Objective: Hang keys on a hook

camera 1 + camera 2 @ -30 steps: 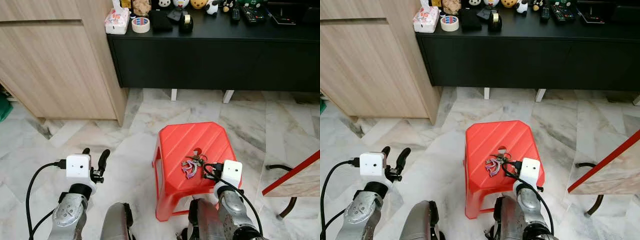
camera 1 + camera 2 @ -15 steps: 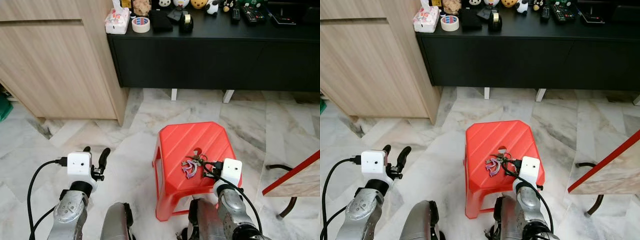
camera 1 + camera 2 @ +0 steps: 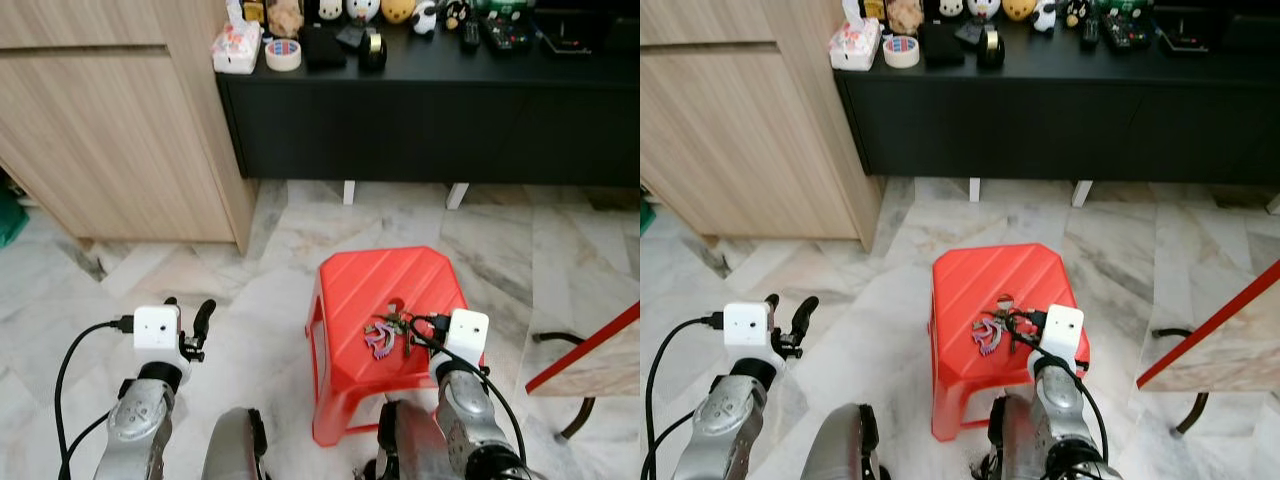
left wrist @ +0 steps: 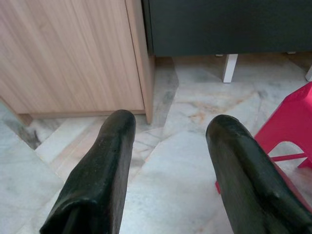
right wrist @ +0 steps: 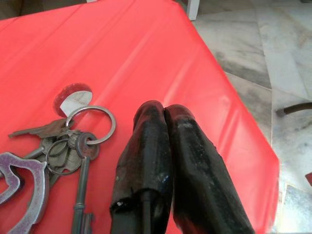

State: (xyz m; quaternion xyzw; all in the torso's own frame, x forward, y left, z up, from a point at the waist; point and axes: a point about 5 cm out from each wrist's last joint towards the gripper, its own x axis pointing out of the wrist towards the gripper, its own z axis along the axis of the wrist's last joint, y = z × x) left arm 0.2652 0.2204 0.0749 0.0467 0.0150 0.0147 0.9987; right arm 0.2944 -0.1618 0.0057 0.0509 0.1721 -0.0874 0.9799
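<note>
In the left eye view you have a red plastic stool [image 3: 385, 300] standing on the grey-veined marble floor [image 3: 270, 250], in front of a long black cabinet [image 3: 430, 110] and beside a light wooden cupboard [image 3: 110, 130]. The bunch of metal keys on a ring with a purple fob [image 3: 388, 330] lies on the stool's seat, toward its front edge and about midway across. Your right gripper [image 3: 425, 335] sits just beside the keys at the seat's front right corner. Your left gripper [image 3: 190, 318] hangs above the floor, well apart from the stool.

In the right eye view, a roll of tape [image 3: 901, 51] and small figurines [image 3: 985, 8] line the cabinet's top edge.

In the left wrist view your left gripper's two black fingers [image 4: 102, 170] stand wide apart with nothing between them, pointing at the floor near the cupboard's corner.

In the right wrist view your right gripper's fingers [image 5: 146, 161] are pressed together, holding nothing, tips on or just above the red seat. The key ring [image 5: 90, 126] lies just beside them, not touching.
</note>
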